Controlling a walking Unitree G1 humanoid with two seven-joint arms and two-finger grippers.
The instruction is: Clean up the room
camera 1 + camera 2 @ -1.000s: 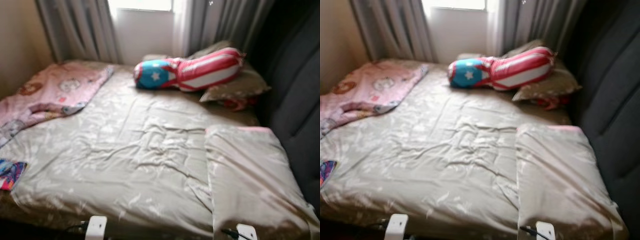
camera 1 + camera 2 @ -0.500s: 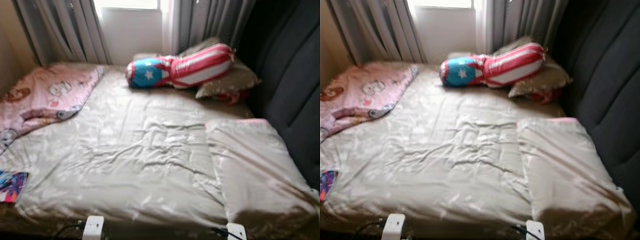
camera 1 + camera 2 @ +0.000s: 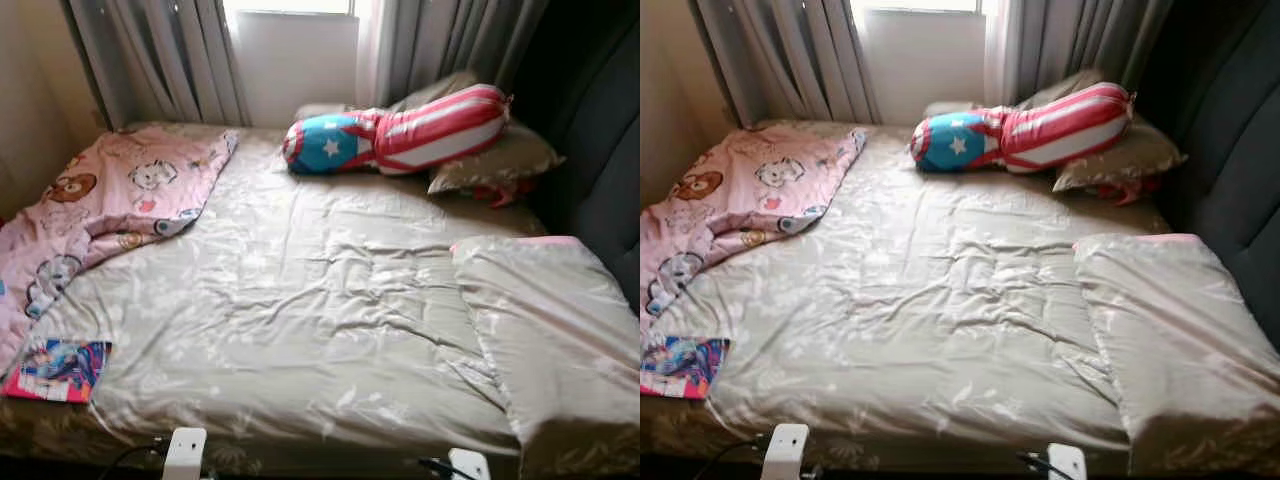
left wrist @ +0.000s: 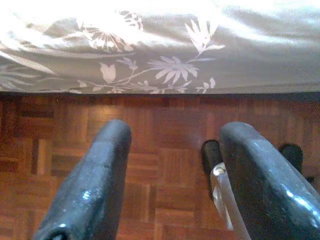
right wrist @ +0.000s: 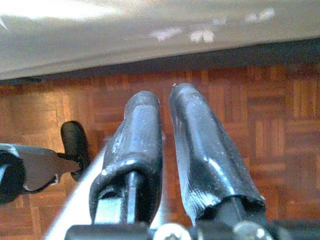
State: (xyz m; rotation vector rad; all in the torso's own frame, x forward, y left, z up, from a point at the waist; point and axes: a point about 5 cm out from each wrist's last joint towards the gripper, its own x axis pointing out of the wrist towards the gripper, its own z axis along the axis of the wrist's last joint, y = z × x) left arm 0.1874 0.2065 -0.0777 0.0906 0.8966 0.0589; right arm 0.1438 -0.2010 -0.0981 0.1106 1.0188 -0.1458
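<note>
On the bed [image 3: 300,400], wrinkled beige sheet, pink quilt [image 3: 110,200], cylindrical striped bolster [image 3: 400,135].

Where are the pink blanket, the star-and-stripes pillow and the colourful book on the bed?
pink blanket [image 3: 120,195], left eye view, middle of its spread part.
star-and-stripes pillow [image 3: 400,138], left eye view, on its red and white striped part.
colourful book [image 3: 58,369], left eye view, centre of its cover.

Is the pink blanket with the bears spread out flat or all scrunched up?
Spread out. The pink blanket lies spread out along the left side of the bed, with one edge turned back, and covers just that part.
</note>
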